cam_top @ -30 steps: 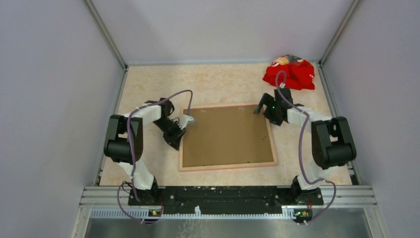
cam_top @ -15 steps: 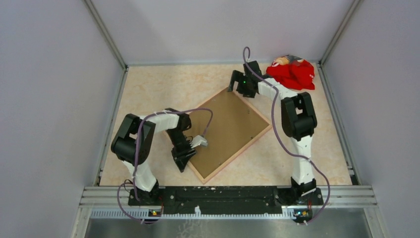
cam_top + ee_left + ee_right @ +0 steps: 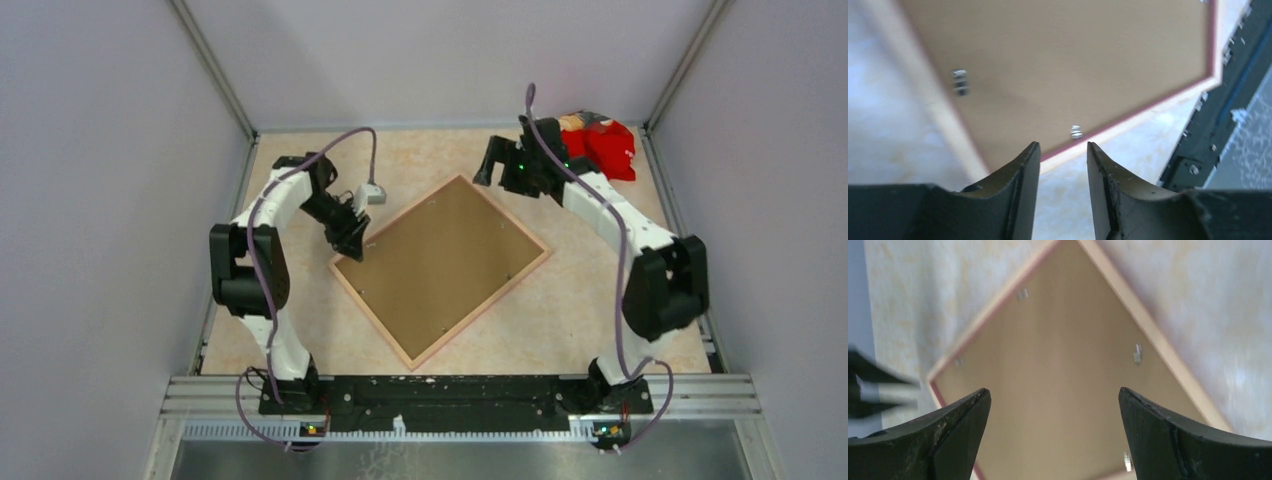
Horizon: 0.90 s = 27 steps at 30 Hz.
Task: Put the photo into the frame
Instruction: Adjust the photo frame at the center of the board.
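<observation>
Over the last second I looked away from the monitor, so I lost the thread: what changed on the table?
The frame, back up, turned counterclockwise in the top view, from square with the table onto a corner. The left gripper moved near its left corner, the right gripper near its far corner; both have open jaws, holding nothing. The red cloth stayed put.

Red cloth (image 3: 606, 150), perhaps, near right pincer (image 3: 495, 170)
</observation>
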Each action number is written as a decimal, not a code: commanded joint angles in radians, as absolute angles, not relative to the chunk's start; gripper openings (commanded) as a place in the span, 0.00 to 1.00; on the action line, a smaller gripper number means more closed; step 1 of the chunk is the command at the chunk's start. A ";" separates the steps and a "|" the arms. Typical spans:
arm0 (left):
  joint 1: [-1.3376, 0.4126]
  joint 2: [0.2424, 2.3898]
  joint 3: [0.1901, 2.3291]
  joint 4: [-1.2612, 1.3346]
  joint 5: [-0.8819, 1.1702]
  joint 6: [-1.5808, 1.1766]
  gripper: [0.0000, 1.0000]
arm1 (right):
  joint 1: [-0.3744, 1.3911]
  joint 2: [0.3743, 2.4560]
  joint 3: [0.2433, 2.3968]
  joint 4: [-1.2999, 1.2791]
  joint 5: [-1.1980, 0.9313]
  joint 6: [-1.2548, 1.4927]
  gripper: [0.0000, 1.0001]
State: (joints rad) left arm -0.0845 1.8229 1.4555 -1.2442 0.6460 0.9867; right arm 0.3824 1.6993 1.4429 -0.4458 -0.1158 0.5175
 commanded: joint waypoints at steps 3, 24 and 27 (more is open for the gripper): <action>0.076 2.015 1.594 -0.931 0.499 0.687 0.37 | 0.382 1.393 0.988 -0.421 -0.202 0.631 0.99; 0.053 1.963 1.262 -0.848 0.550 0.738 0.27 | 0.242 1.480 0.720 -0.059 -0.535 0.762 0.99; 0.020 1.903 1.176 -0.838 0.573 0.744 0.26 | 0.221 1.570 0.831 -0.099 -0.534 0.723 0.99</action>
State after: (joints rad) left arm 0.0692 1.9362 1.3041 -0.7914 0.5560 0.7109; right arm 0.2493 1.4776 0.6956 -0.1894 -0.4980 0.7475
